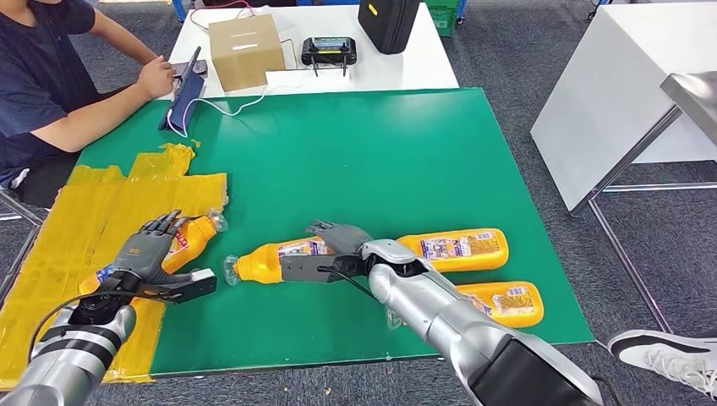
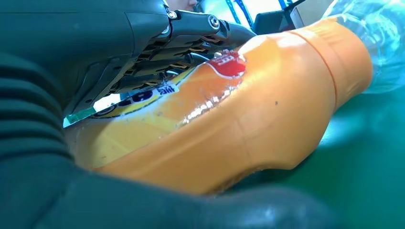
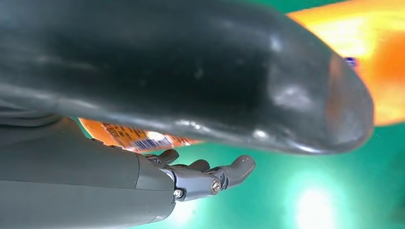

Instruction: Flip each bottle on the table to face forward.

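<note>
**Green table, four orange bottles lying flat, both hands down on them**

Green table (image 1: 363,161) with yellow tape patch (image 1: 76,228) on its left part, grey carpet floor around. Behind it a white table (image 1: 423,59) carrying a cardboard box (image 1: 245,49), a controller (image 1: 329,49) and a black case (image 1: 387,21). At the far left corner a seated person (image 1: 51,85), one hand on a phone (image 1: 188,69).

Left arm coming in from the lower left, bent upward to the left hand (image 1: 148,254), laid palm-down over the left bottle (image 1: 193,237). Fingers held out straight over the top of that bottle, thumb stretched out beside it on the near side; in the left wrist view, dark fingers (image 2: 191,38) over the label and thumb under the orange body, hand open, so not grasping it. Bottle lying at the edge of the yellow tape, cap end pointing away and to the right.

Right arm reaching from the lower right across the table to the right hand (image 1: 334,249), set against the middle bottle (image 1: 270,260). Fingers extended over its label end, thumb along the near side. In the right wrist view, fingers (image 3: 210,174) spread and straight, not clenched; firm grasp or only touching, cannot tell. Middle bottle lying on its side, cap to the left.

Two more lying to the right: far right bottle (image 1: 461,248) just beyond the forearm, near right bottle (image 1: 507,303) partly hidden behind the forearm.
</note>
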Available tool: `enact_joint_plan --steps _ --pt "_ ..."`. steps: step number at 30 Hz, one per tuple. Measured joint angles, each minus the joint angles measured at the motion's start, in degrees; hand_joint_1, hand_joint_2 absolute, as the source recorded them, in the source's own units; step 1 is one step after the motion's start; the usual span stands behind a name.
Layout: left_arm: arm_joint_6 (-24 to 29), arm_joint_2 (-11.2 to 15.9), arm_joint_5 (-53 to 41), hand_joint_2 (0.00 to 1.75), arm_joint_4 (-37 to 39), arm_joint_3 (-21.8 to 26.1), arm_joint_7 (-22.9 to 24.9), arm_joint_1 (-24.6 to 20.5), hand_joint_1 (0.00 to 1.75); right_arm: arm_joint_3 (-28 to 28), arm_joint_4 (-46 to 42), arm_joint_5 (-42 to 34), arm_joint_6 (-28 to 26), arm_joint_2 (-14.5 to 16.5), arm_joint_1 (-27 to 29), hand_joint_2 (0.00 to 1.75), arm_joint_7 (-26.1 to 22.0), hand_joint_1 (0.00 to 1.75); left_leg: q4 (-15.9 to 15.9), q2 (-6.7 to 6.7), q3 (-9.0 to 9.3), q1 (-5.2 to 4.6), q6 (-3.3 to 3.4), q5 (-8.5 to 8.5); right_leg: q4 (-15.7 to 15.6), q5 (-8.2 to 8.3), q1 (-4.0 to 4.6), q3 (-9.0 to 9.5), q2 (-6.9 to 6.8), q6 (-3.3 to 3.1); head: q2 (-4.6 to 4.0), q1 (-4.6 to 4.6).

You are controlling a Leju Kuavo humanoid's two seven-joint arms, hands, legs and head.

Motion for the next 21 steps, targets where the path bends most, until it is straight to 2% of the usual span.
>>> enact_joint_plan --steps 4,5,8,9,10,13,15,18,21 --pt "-2.1 0.0 5.6 0.00 1.0 -0.8 -5.0 -1.4 0.00 0.8 2.8 0.7 2.0 0.1 -1.1 0.00 0.3 0.00 0.0 -0.01 0.01 0.00 0.01 0.06 0.0 0.01 0.00 0.02 0.00 0.01 0.00 0.00" --pt "-3.0 0.0 7.7 0.00 1.2 -0.9 -6.7 -1.7 0.00 1.0 3.5 1.1 2.6 0.1 -1.4 0.44 0.3 0.03 0.0 -0.01 0.01 0.00 0.02 0.07 0.0 0.01 0.00 0.02 0.00 0.01 0.00 0.00" --pt "-6.9 -0.2 17.1 0.00 1.4 -0.8 -13.7 -2.5 0.00 2.1 5.3 2.7 4.8 0.0 -2.0 1.75 0.5 1.28 0.0 0.00 0.02 0.00 0.02 0.07 0.0 0.03 -0.01 0.03 0.00 0.02 0.00 0.00" --pt "-8.8 -0.4 21.3 0.00 1.3 -0.5 -16.5 -2.7 0.00 2.7 5.9 3.4 5.7 0.0 -2.2 1.75 0.5 1.69 0.0 0.00 0.03 -0.01 0.02 0.07 0.0 0.03 -0.01 0.03 0.00 0.02 0.00 0.00" --pt "-11.2 -0.8 26.1 0.00 1.1 -0.1 -19.3 -2.8 0.00 3.2 6.4 4.0 6.6 -0.1 -2.5 1.75 0.5 1.75 0.0 0.00 0.03 -0.01 0.02 0.07 0.0 0.03 -0.02 0.03 0.00 0.02 0.00 0.00" --pt "-18.7 -2.4 40.3 0.00 -0.9 2.0 -25.4 -2.8 0.00 5.0 7.8 5.4 8.0 -0.4 -3.0 1.75 0.0 1.75 0.0 0.01 0.05 -0.01 0.02 0.06 0.0 0.03 -0.02 0.05 0.01 0.02 0.00 0.01" --pt "-23.4 -3.7 49.1 0.00 -3.3 3.8 -27.2 -2.7 0.00 5.9 8.3 5.9 8.2 -0.5 -3.3 1.75 -0.3 1.75 0.0 0.03 0.08 -0.01 0.03 0.05 0.0 0.03 -0.02 0.08 0.02 0.02 0.00 0.00" --pt "-28.8 -5.7 59.1 0.00 -7.5 6.5 -27.4 -2.4 0.00 6.9 8.9 6.5 8.0 -0.5 -3.4 1.75 -0.2 1.75 0.0 0.05 0.21 -0.01 0.01 0.03 0.0 0.02 -0.02 0.20 0.04 0.02 0.00 -0.01" --pt "-32.5 -7.3 65.0 0.00 -11.4 8.8 -26.6 -1.9 0.00 7.8 9.4 7.1 7.6 -0.3 -3.2 1.75 0.4 1.75 0.0 0.06 0.36 -0.01 -0.02 0.01 0.0 0.01 -0.01 0.33 0.05 0.01 0.00 -0.01"
